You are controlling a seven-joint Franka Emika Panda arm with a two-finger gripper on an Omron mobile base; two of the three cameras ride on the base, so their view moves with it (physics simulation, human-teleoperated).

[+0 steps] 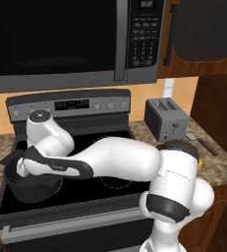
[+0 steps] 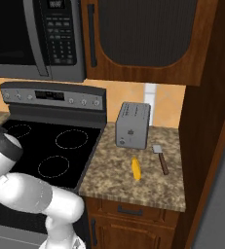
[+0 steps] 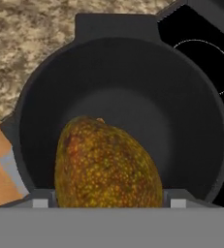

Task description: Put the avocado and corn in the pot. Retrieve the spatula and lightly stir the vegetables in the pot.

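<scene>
Currently the pincer (image 3: 108, 206) sits directly above the pot (image 3: 191, 97), seen from the hand view. Jaws stand wide, with the avocado (image 3: 106, 164) between them, filling the gap; the fingertips themselves are mostly hidden at the lower edge, so contact on the pads cannot be confirmed, but the fruit appears held. Avocado skin: brownish green with yellow speckle, narrow end pointing toward the pot's far wall. It hangs over the pot's inner floor.

Pot position: front left of the stove (image 1: 112, 184) top, close to the granite desk (image 3: 31, 34) on that side. One flat tab handle (image 3: 116, 26) shows at the rim in the hand view.

Left base view: arm reaches low and leftward over the stove, wrist above the pot (image 1: 31, 189); the pincer is hidden behind the wrist there. A toaster (image 1: 165, 118) stands on the desk to the right of the stove.

Right base view shows the corn (image 2: 135, 168) whole, lying on the desk (image 2: 114, 180) in front of the toaster (image 2: 132, 125), and the spatula (image 2: 160, 158) just beside it to the right, apart from it. Microwave (image 2: 31, 36) hangs above the stove.
</scene>
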